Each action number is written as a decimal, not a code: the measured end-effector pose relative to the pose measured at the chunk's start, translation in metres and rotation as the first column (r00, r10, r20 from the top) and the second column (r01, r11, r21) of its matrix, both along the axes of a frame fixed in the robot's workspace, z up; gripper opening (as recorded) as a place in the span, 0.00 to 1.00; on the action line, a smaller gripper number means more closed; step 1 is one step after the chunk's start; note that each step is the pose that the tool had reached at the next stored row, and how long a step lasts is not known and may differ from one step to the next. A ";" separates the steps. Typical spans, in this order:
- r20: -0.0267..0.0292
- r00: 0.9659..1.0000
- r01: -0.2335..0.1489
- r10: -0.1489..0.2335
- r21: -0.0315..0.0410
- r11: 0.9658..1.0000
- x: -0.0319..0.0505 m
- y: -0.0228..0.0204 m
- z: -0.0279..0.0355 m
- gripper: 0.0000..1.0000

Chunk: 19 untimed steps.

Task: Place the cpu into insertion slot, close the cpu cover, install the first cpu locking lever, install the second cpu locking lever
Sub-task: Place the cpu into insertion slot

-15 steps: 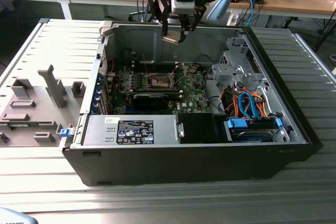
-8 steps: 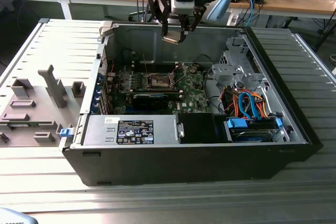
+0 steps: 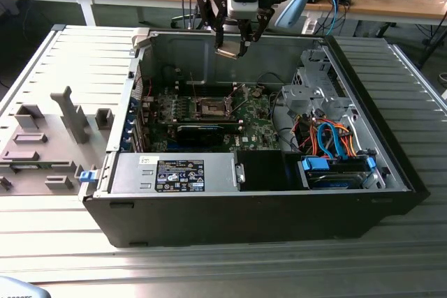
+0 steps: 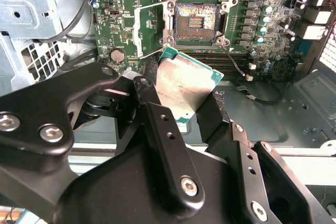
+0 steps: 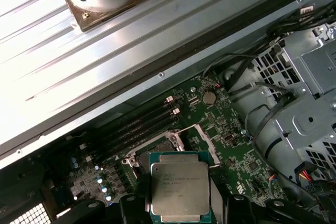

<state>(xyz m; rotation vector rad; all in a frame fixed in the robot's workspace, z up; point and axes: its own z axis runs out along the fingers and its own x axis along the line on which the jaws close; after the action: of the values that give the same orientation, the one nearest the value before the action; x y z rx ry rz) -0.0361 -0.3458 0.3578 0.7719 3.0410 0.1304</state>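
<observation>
On the ribbed metal counter point(image 3: 209, 270) sits the open computer case point(image 3: 244, 221). My gripper point(image 3: 232, 43) hangs well above the insertion slot point(image 4: 195, 22), fingers point(image 4: 157, 124) clamped on the cpu point(image 4: 184, 82), with the cpu cover point(image 4: 143, 30) raised. The cpu looks skewed against the slot, so I fear it could seat crooked and damage it.

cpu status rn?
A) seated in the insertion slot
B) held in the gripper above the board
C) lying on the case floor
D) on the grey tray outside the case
B: the cpu is clamped in the gripper above the motherboard, and the insertion slot is bare with the cpu cover flipped open.
</observation>
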 end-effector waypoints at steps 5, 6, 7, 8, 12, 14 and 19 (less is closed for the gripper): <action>0.000 1.000 0.004 -0.004 0.000 1.000 0.0000 0.0000 0.0000 0.54; 0.000 1.000 0.005 -0.005 0.000 1.000 0.0000 0.0000 0.0000 0.54; 0.000 1.000 0.005 -0.005 0.000 1.000 0.0000 0.0000 0.0000 0.54; 0.000 1.000 0.006 -0.006 0.000 1.000 0.0000 0.0000 0.0000 0.54; 0.000 1.000 0.010 -0.010 0.000 1.000 0.0000 0.0000 0.0000 0.54; 0.000 1.000 0.011 -0.011 0.000 1.000 0.0000 0.0000 0.0000 0.54; 0.000 1.000 0.013 -0.013 0.000 1.000 0.0000 0.0000 0.0000 0.54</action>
<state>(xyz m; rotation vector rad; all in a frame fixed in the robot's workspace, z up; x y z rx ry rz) -0.0361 -0.3458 0.3578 0.7918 3.0354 0.1303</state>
